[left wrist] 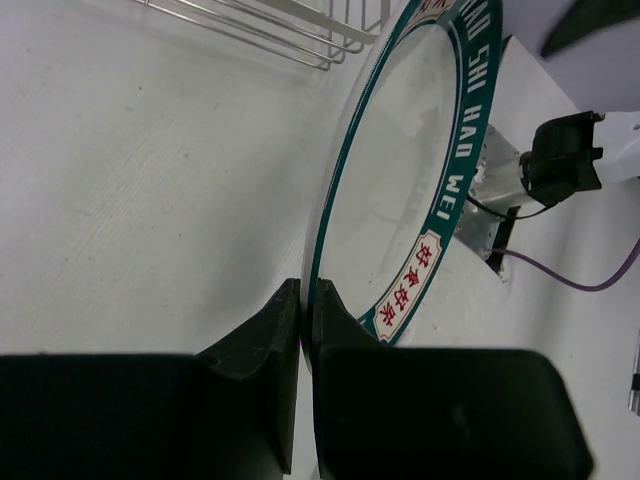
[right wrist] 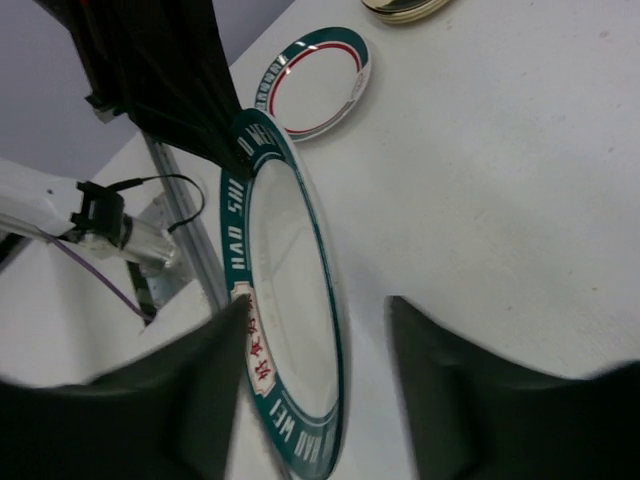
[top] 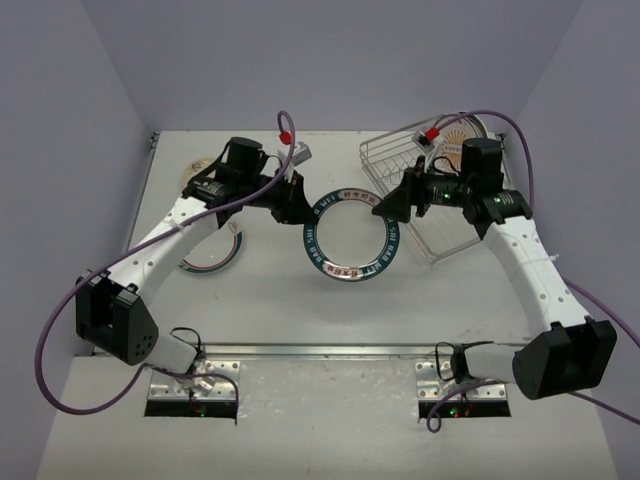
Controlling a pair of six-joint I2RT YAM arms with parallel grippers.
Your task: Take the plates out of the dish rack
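White-centred and dark green at the rim, the green-rimmed plate [top: 350, 235] hangs above the table [top: 300, 310] between the two arms, just beside the dish rack [top: 372, 165] and clear of it. We find the left gripper [left wrist: 308, 300] clenched on the plate's edge, its fingers pinching the rim from both faces. The right gripper [right wrist: 320, 350] stands released: its fingers [right wrist: 450, 380] sit well apart on either side of the opposite rim without pinching it. We judge this to be a hand-over from right arm to left.

Progress: on the left side we note a striped plate [top: 225, 258] lying flat, partly under the left arm, and a cream stack [top: 193, 172] near the far left corner. Inside the rack one orange-patterned plate [top: 463, 130] shows at the far end; we cannot tell whether others stand behind the right arm. We therefore rate the unloading as well advanced but unfinished.

Surface: matt white, with no spill or debris visible. Pale lilac walls [top: 330, 60] enclose the table on three sides.
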